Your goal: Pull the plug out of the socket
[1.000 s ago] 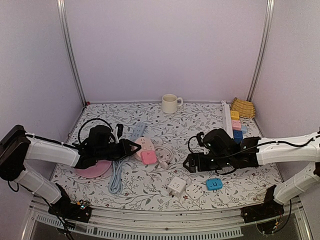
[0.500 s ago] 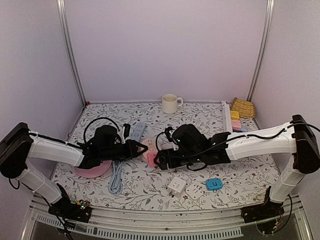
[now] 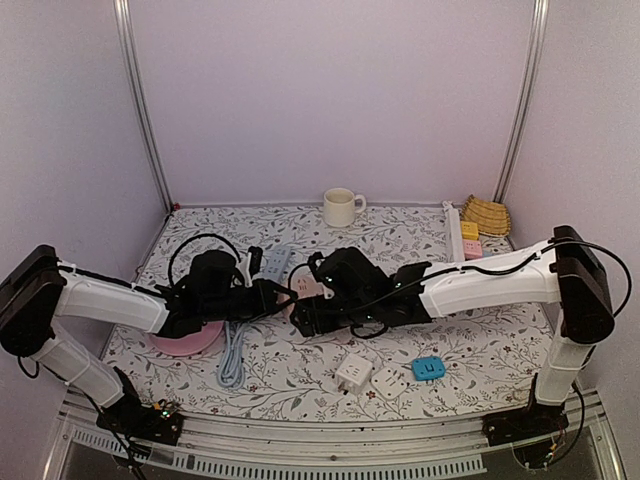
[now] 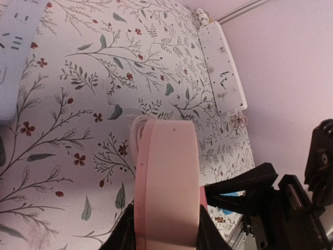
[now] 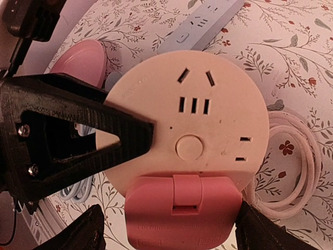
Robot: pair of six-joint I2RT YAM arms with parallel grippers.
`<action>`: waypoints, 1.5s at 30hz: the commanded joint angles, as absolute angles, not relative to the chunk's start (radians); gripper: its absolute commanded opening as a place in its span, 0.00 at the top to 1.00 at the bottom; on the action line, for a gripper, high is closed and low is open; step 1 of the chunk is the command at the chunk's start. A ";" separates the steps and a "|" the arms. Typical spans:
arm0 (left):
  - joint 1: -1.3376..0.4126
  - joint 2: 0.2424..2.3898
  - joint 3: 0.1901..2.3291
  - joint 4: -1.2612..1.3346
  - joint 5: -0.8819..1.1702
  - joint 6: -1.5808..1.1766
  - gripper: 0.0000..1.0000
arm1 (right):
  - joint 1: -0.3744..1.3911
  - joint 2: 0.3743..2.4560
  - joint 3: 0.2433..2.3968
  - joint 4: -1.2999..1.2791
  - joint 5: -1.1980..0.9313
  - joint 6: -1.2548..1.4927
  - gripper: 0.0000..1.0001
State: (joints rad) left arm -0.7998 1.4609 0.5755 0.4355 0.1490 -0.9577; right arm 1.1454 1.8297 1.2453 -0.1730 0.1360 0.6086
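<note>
A round cream socket (image 5: 190, 130) is held up above the flowered cloth with a pink plug (image 5: 184, 213) seated in its near side. My left gripper (image 4: 166, 235) is shut on the socket (image 4: 166, 182), which shows edge-on between its fingers; one black finger (image 5: 78, 125) lies across the socket's top. My right gripper (image 5: 169, 229) is open and straddles the plug, one finger on each side, with a gap at the left finger. In the top view both grippers, left (image 3: 283, 297) and right (image 3: 303, 320), meet at the socket (image 3: 312, 288), and the plug is hidden under the right gripper.
The socket's white cord (image 5: 291, 156) coils to its right. A blue-grey power strip (image 3: 275, 262), a pink plate (image 3: 190, 340) and a pale blue cable (image 3: 232, 362) lie left. White adapters (image 3: 352, 372) and a blue one (image 3: 428, 368) sit in front; mug (image 3: 341, 207), white strip (image 3: 455, 235) behind.
My right arm has swung left across the table to the socket and its fingers now flank the plug. The left gripper, holding the socket, shifted slightly right.
</note>
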 commanded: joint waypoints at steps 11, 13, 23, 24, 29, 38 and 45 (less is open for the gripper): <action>-0.819 1.436 0.618 0.490 0.152 -0.958 1.00 | 1.146 1.876 1.290 -0.193 0.169 0.603 0.27; -0.819 1.436 0.618 0.489 0.150 -0.957 1.00 | 1.146 1.877 1.291 -0.192 0.168 0.606 0.32; -0.814 1.433 0.606 0.436 0.073 -0.913 1.00 | 1.147 1.851 1.309 -0.212 0.165 0.610 0.56; -0.807 1.435 0.602 0.430 0.066 -0.907 1.00 | 1.146 1.842 1.310 -0.212 0.163 0.610 0.57; -0.768 1.440 0.569 0.434 0.059 -0.892 1.00 | 1.147 1.797 1.312 -0.216 0.176 0.601 0.58; -0.747 1.452 0.568 0.423 0.064 -0.865 1.00 | 1.147 1.740 1.296 -0.226 0.186 0.596 0.58; -0.743 1.470 0.578 0.426 0.073 -0.862 1.00 | 1.147 1.716 1.278 -0.227 0.193 0.598 0.59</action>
